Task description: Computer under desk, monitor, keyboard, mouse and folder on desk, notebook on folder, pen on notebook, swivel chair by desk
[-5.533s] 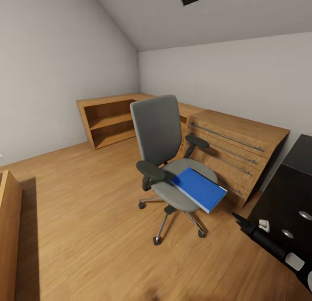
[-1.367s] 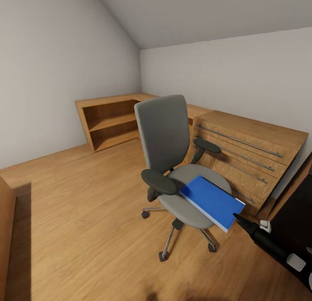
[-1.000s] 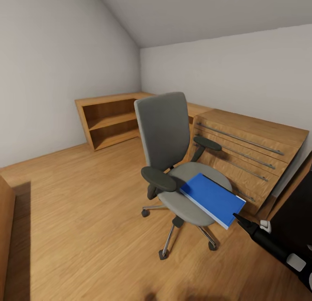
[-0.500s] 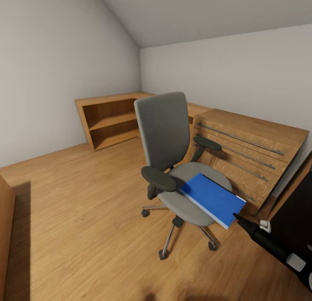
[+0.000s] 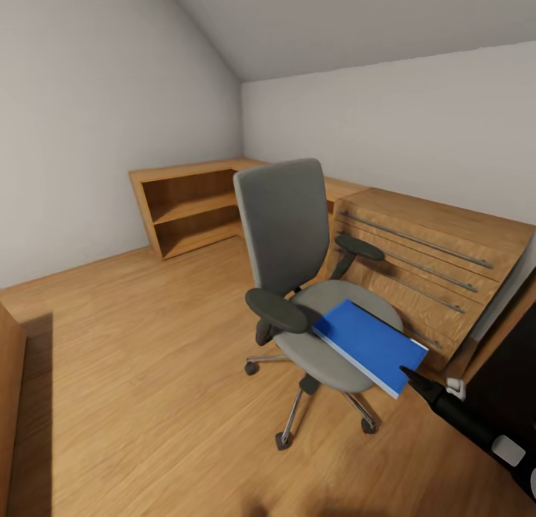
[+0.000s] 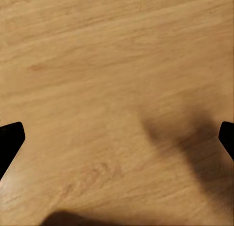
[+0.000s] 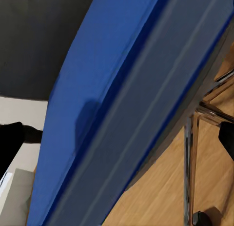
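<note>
The chair (image 5: pixel 298 278) stands at the frame's centre on the wooden floor (image 5: pixel 149 368), with the blue folder (image 5: pixel 370 344) on its seat, overhanging toward lower right. The right gripper (image 5: pixel 408 373) reaches in from the lower right, its tip just beside the folder's corner; its jaws stand spread. The left gripper (image 6: pixel 117 138) hangs over bare floor, jaws released.

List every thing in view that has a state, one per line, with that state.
folder: closed, lying flat on the chair seat, one corner past the seat's front edge.
swivel chair: upright on its castors, beside the wooden drawer chest.
wooden drawer chest: drawers shut.
low wooden shelving: open-fronted, shelves bare.
left gripper: open, over the wooden floor.
right gripper: open, close to the folder's edge, not gripping it.
</note>
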Available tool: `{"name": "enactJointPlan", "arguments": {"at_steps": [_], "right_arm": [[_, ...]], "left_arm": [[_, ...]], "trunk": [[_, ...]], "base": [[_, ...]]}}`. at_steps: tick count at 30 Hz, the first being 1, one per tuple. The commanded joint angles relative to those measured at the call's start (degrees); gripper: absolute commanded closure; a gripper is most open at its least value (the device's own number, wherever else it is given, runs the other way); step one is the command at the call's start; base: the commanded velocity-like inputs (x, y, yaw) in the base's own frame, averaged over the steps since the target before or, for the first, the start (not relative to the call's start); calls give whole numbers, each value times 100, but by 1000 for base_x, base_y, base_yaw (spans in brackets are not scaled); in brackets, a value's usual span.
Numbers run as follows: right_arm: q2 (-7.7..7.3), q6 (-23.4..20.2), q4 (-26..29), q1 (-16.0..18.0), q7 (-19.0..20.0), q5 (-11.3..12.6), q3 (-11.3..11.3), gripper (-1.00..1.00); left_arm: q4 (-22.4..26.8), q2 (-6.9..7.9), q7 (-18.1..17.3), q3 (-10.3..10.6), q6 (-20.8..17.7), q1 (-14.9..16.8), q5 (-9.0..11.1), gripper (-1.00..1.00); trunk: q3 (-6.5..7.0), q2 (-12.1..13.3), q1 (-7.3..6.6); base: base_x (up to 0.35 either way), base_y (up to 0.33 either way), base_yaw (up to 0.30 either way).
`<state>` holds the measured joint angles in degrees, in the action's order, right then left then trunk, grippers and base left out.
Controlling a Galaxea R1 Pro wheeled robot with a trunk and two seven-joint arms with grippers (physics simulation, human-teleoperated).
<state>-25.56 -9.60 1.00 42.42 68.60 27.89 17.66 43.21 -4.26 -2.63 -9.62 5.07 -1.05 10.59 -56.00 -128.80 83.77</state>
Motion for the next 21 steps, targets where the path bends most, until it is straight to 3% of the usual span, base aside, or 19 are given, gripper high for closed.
{"name": "enactJointPlan", "arguments": {"at_steps": [1,21], "right_arm": [[-1,-60,0,3,18,-20,45,-100],[-1,-60,0,3,13,-20,45,-100]], "left_arm": [[4,-4,-27,-14,3,-1,54,-100],[4,-4,-30,-14,5,-1,57,-100]], "trunk": [[-4,-2,1],[-4,-2,1]], "base": [[114,97,0],[22,19,0]]}}
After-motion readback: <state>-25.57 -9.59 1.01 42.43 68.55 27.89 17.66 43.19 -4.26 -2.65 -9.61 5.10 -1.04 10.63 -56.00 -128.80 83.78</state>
